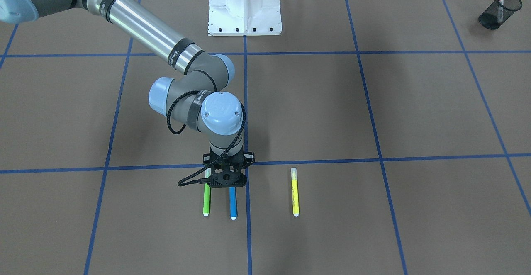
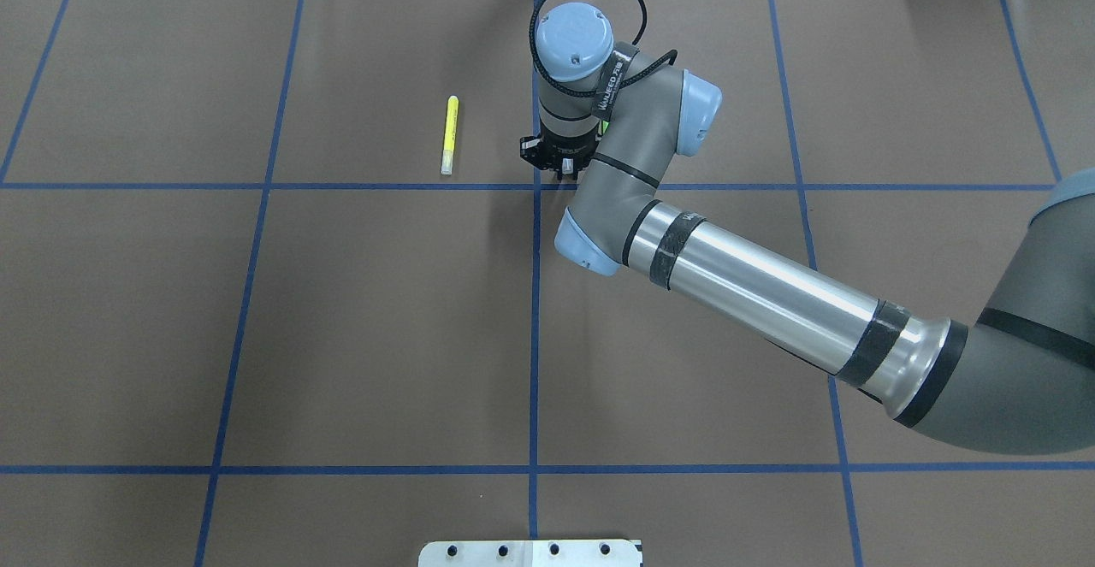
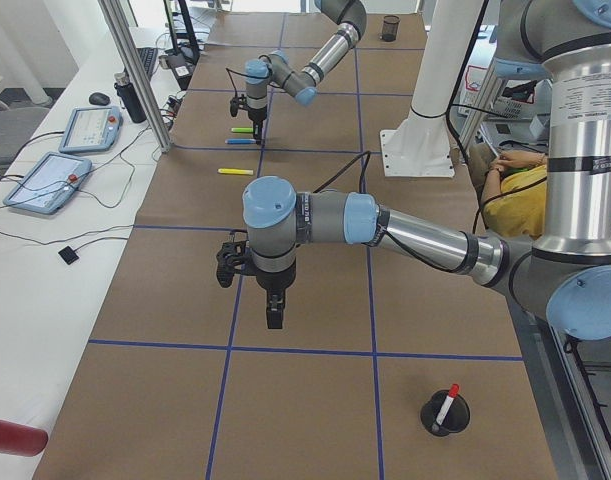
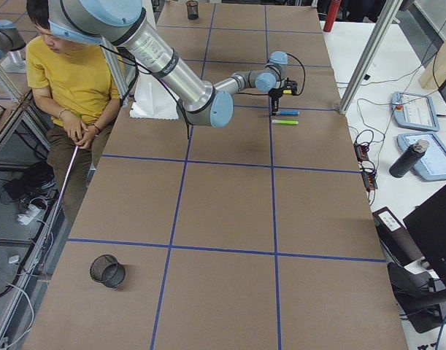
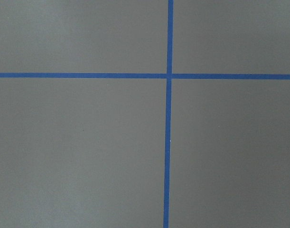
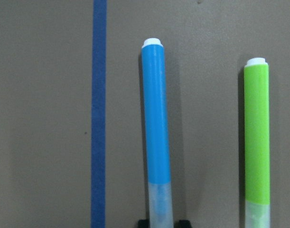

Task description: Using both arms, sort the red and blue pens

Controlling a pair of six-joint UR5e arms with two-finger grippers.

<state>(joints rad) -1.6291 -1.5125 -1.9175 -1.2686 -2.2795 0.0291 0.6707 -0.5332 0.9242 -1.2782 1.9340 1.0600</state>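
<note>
The blue pen [image 6: 155, 137] lies flat on the brown table, white end away from my wrist. My right gripper [image 6: 163, 222] is down on it, its fingertips [image 6: 144, 222] still closing on both sides of the translucent cap. From the front, that gripper [image 1: 227, 180] covers the top of the blue pen [image 1: 232, 202]. The red pen [image 1: 500, 2] stands in a black mesh cup [image 1: 498, 11] at the far corner on my left side. My left gripper [image 3: 273, 312] hangs above bare table, seen only from the side, so I cannot tell whether it is open or closed.
A green marker [image 1: 206, 200] lies parallel and close to the blue pen, and a yellow marker [image 1: 295, 192] lies further towards my left. An empty mesh cup [image 4: 106, 271] stands at my right end. A seated person [image 4: 66, 73] is beside the table.
</note>
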